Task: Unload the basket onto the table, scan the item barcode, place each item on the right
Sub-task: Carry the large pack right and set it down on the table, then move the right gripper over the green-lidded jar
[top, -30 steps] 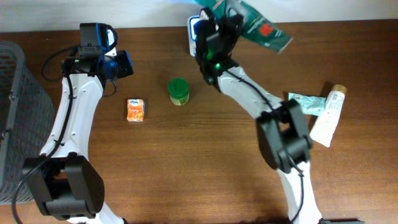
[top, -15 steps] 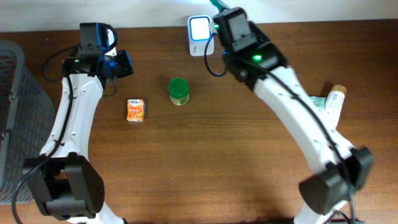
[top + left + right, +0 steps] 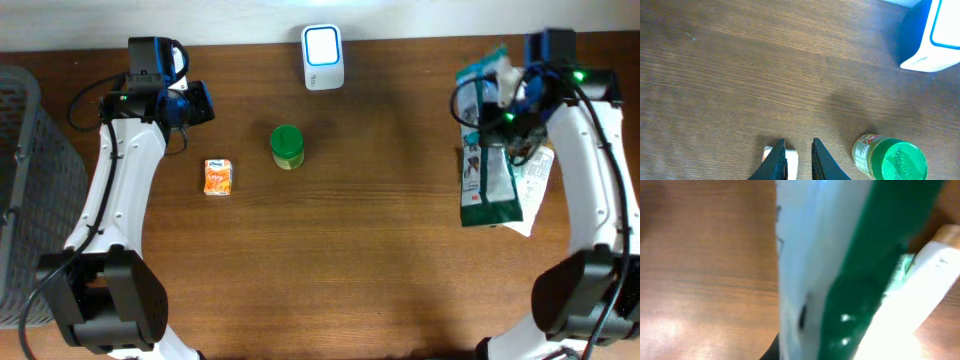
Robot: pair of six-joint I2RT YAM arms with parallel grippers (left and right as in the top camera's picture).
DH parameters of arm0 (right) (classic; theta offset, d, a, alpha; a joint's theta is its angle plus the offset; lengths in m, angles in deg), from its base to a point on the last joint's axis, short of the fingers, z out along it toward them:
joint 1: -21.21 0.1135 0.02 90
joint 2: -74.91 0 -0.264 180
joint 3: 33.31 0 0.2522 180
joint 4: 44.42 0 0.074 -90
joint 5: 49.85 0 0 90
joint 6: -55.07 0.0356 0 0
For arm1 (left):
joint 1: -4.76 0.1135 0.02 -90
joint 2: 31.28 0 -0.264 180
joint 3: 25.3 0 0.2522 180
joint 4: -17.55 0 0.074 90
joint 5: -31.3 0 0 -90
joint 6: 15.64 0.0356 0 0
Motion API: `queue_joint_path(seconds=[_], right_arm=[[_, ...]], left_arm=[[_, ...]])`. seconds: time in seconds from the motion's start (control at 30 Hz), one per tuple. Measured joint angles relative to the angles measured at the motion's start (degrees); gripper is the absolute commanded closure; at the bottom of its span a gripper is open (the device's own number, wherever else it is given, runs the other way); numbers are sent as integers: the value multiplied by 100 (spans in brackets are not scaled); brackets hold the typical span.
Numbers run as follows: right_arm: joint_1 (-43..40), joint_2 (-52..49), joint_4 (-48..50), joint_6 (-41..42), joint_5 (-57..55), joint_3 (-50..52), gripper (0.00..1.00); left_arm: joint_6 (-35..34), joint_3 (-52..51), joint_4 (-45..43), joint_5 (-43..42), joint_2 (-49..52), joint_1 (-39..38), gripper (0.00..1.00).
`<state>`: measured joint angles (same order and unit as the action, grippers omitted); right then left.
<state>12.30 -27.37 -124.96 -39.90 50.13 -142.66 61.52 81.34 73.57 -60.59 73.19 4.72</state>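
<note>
A green-and-white pouch (image 3: 487,180) hangs at the table's right side, its lower end over the wood, with my right gripper (image 3: 510,90) shut on its top. In the right wrist view the blurred pouch (image 3: 840,280) covers the middle of the frame and hides the fingers. The white scanner (image 3: 323,58) with its lit face stands at the back centre, far left of the pouch. My left gripper (image 3: 195,103) hovers at the back left, its jaws a narrow gap apart and empty. In the left wrist view my left gripper (image 3: 797,144) is seen high above a small carton (image 3: 792,157).
An orange-and-white carton (image 3: 218,177) and a green-lidded jar (image 3: 287,146) stand left of centre. A white tube (image 3: 530,185) lies under the pouch's right edge. A grey mesh basket (image 3: 20,180) sits at the far left. The jar (image 3: 890,159) and scanner (image 3: 932,35) show in the left wrist view.
My right arm has swung from the scanner at the back centre to the right side, carrying the pouch down beside the white tube. The left arm has not moved.
</note>
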Motion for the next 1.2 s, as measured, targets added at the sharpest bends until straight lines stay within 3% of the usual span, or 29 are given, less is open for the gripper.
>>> queue_joint_path(seconds=[0.23, 0.4, 0.5, 0.77, 0.93, 1.07, 1.2], right_arm=[[-1117, -76, 1593, -173, 525, 1567, 93], [-1823, -85, 2035, -280, 645, 1932, 44], [-2074, -85, 2085, -293, 651, 1932, 37], [-2100, -85, 2004, -289, 667, 1926, 35], [-1971, -107, 949, -286, 820, 1360, 31], [-1314, -107, 190, -286, 855, 236, 24], [-437, -107, 76, -293, 850, -452, 14]], left_arm=[[0, 0, 4, 0, 0, 0, 84], [0, 0, 0, 2, 0, 0, 84], [0, 0, 0, 0, 0, 0, 84], [0, 0, 0, 0, 0, 0, 83], [0, 0, -7, 2, 0, 0, 81], [0, 0, 4, 2, 0, 0, 80], [0, 0, -2, 2, 0, 0, 77]])
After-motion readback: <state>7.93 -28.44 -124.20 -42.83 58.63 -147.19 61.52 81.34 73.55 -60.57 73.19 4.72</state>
